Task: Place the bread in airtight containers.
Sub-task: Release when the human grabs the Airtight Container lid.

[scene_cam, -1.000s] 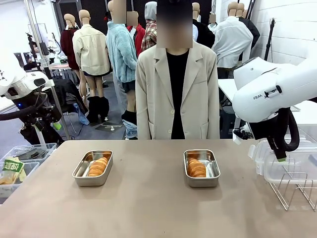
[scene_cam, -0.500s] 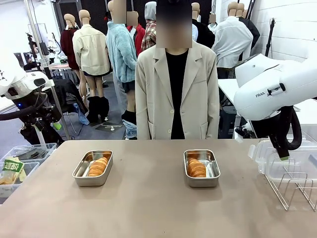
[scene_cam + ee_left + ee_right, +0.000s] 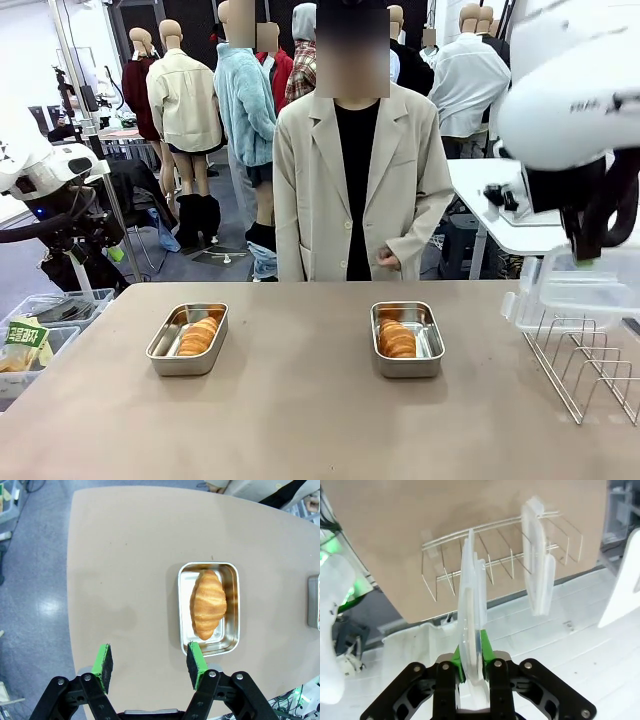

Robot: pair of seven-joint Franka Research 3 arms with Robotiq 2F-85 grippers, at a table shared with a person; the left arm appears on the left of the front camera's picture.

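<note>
Two steel containers sit on the table, each holding bread. The left container (image 3: 187, 340) has a golden roll (image 3: 197, 335), and in the left wrist view the same container (image 3: 231, 605) and roll (image 3: 207, 602) lie just beyond my open left gripper (image 3: 150, 662). The right container (image 3: 407, 340) holds a single roll. My right gripper (image 3: 585, 262) is raised at the far right, shut on a clear lid (image 3: 590, 292). In the right wrist view that lid (image 3: 471, 595) stands edge-on in the shut gripper (image 3: 472, 655).
A wire rack (image 3: 590, 365) stands at the table's right edge; the right wrist view shows a second clear lid (image 3: 538, 565) still upright in this rack (image 3: 495, 562). A person (image 3: 358, 170) stands at the far side. A plastic bin (image 3: 40, 320) sits off the left edge.
My right arm has risen, lifting the clear lid up out of the wire rack. The containers and bread have not moved.
</note>
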